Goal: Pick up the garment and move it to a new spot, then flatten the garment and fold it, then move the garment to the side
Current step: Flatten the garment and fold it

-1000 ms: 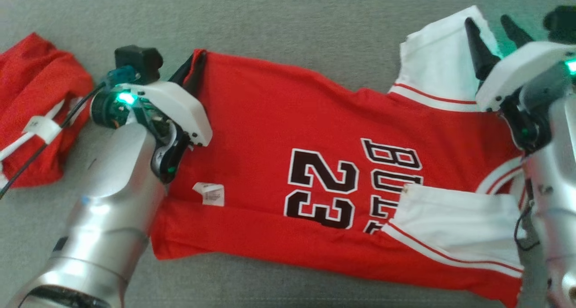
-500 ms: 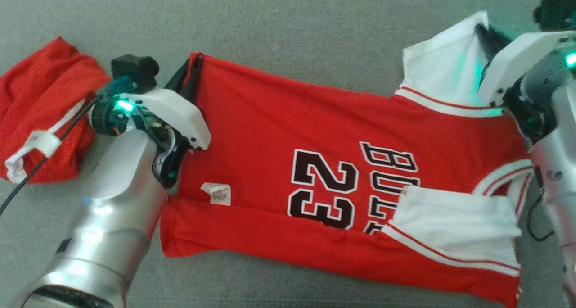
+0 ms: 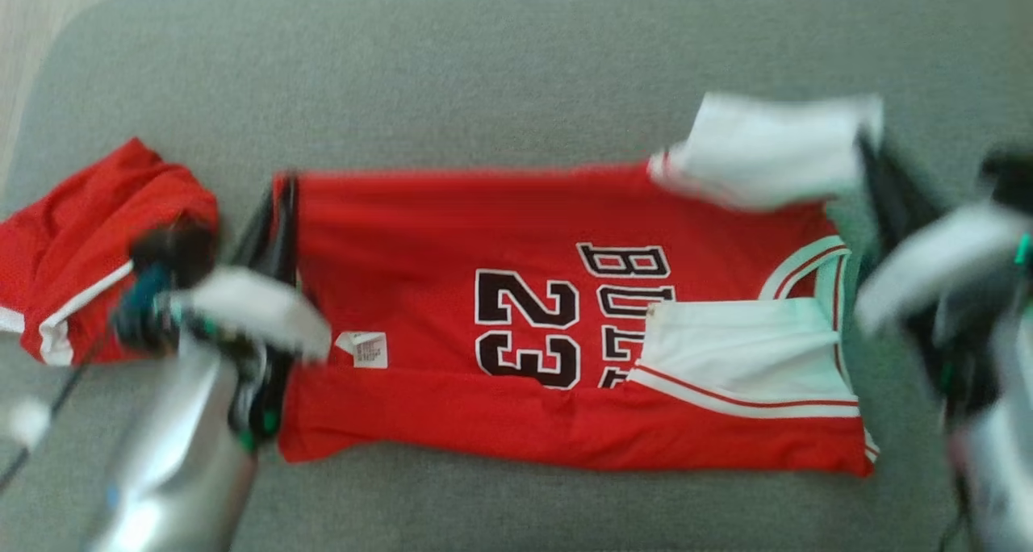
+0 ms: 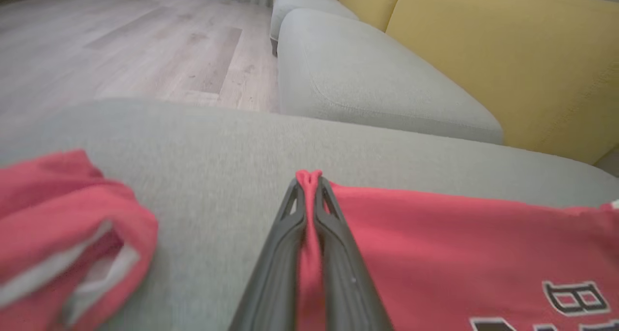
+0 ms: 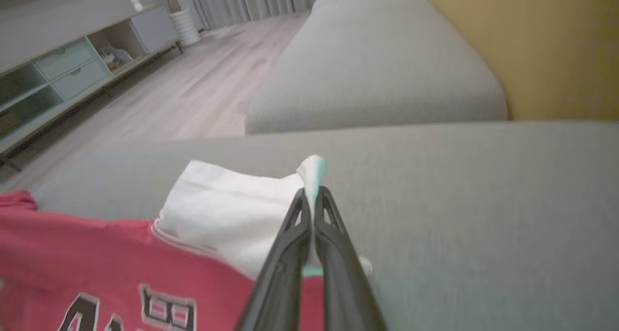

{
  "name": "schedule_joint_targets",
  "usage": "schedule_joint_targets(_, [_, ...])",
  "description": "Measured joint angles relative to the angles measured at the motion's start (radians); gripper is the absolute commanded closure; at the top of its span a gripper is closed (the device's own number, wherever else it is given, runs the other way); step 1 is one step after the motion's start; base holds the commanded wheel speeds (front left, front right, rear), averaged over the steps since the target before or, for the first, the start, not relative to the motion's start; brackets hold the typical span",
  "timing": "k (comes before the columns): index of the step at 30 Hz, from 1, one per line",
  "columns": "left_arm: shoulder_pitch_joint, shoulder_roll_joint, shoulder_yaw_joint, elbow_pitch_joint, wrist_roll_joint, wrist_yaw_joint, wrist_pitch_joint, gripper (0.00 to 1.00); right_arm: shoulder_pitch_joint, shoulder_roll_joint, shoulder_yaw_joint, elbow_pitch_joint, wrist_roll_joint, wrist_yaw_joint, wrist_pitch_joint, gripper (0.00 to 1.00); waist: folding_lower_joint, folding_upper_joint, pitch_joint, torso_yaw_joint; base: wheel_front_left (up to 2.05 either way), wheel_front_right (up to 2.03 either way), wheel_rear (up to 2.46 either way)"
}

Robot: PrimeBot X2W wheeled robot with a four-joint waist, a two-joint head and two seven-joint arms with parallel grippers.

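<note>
Two grippers are each pinching one back corner of the jersey, which is lying spread across the middle of the grey cushion with the print up. The left gripper is closed tight on the hem corner toward the cushion's left end, and red cloth is showing between its fingers. The right gripper is clamped on the tip of the white sleeve toward the cushion's right end. Probably both corners are being held so that the long back edge can come over toward the cushion's front edge in one fold. Both arms are reaching low from the cushion's front edge, with the fingers pointing to its back. Red shorts are resting at the cushion's left end.
</note>
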Motion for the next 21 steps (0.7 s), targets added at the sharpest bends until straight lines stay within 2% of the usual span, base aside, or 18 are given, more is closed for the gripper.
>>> schedule_joint_targets(4, [0.185, 0.022, 0.016, -0.125, -0.050, 0.032, 0.018, 1.00, 0.249, 0.063, -0.024, -0.123, 0.000, 0.000, 0.037, 1.00, 0.0000, 0.0000, -0.022, -0.018, 0.00, 0.00, 0.00])
schedule_joint_targets(9, [0.364, 0.043, 0.044, -0.227, -0.113, 0.081, 0.053, 1.00, 0.474, 0.155, -0.070, -0.188, 0.015, 0.000, 0.062, 1.00, 0.0000, 0.0000, -0.029, -0.036, 0.00, 0.00, 0.00])
schedule_joint_targets(10, [0.387, 0.045, 0.046, -0.237, -0.121, 0.089, 0.062, 0.93, 0.505, 0.167, -0.074, -0.189, 0.016, 0.000, 0.064, 1.00, 0.0000, 0.0000, -0.031, -0.039, 0.00, 0.00, 0.00])
schedule_joint_targets(11, [0.407, 0.045, 0.051, -0.247, -0.133, 0.091, 0.070, 0.63, 0.528, 0.179, -0.075, -0.191, 0.018, 0.000, 0.064, 1.00, 0.0000, 0.0000, -0.033, -0.043, 0.00, 0.00, 0.00])
schedule_joint_targets(12, [0.425, 0.045, 0.055, -0.257, -0.143, 0.100, 0.076, 0.12, 0.546, 0.186, -0.074, -0.191, 0.019, 0.000, 0.069, 0.93, 0.0000, 0.0000, -0.035, -0.046, 0.00, 0.00, 0.00])
schedule_joint_targets(13, [0.439, 0.045, 0.055, -0.262, -0.144, 0.109, 0.086, 0.00, 0.560, 0.189, -0.069, -0.186, 0.019, 0.000, 0.082, 0.60, 0.0001, 0.0000, -0.037, -0.049, 0.00, 0.00, 0.00])
schedule_joint_targets(14, [0.450, 0.045, 0.055, -0.264, -0.145, 0.114, 0.101, 0.00, 0.572, 0.191, -0.065, -0.179, 0.021, 0.000, 0.086, 0.00, 0.0001, 0.0000, -0.039, -0.051, 0.00, 0.00, 0.00])
schedule_joint_targets(18, [0.479, 0.046, 0.057, -0.279, -0.137, 0.146, 0.074, 0.00, 0.590, 0.198, -0.060, -0.170, 0.026, 0.000, 0.069, 0.00, 0.0002, 0.0000, -0.049, -0.054, 0.00, 0.00, 0.00])
schedule_joint_targets(21, [0.489, 0.047, 0.065, -0.305, -0.076, 0.197, -0.017, 0.00, 0.586, 0.207, -0.061, -0.199, 0.012, 0.000, 0.026, 0.00, 0.0002, 0.0000, -0.060, -0.053, 0.00, 0.00, 0.00])
